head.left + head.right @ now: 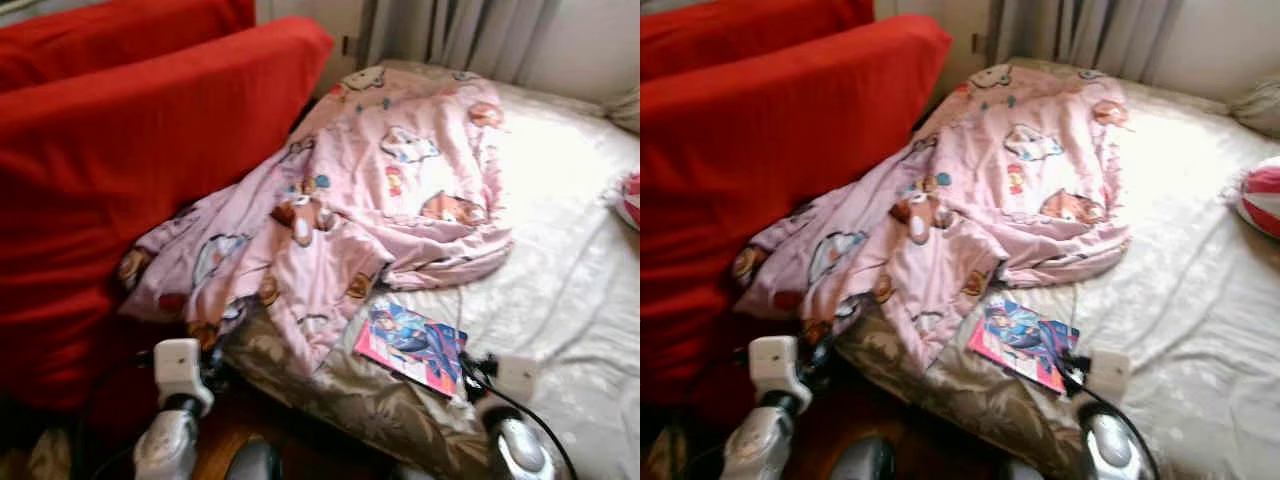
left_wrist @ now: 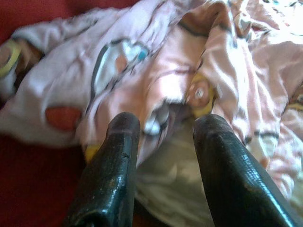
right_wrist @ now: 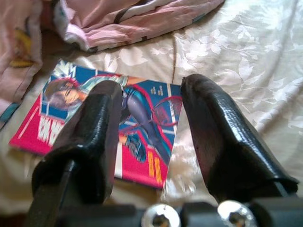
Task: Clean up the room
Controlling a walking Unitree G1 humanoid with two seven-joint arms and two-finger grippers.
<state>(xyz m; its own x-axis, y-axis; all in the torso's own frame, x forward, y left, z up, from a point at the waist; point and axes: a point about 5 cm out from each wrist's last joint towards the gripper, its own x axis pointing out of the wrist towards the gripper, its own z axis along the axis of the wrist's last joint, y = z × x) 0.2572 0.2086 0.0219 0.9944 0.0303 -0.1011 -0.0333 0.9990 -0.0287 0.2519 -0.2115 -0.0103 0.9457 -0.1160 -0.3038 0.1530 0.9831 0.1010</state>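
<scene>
Bed (image 1: 560,250), cream floral sheet, low edge toward robot. Right end effector (image 3: 149,109): fingers spread wide, holding nothing, poised just above flat magazine with blue and pink illustrated cover (image 1: 410,345), which lies on sheet near bed edge. Left end effector (image 2: 163,127): fingers apart, empty, pointing at crumpled pink cartoon-print blanket (image 1: 370,190), close to its hanging edge. Blanket heaped beyond magazine, draped against red fabric sofa (image 1: 120,150). Red and white striped ball (image 1: 1262,195) far off on bed, well apart from right end effector.
</scene>
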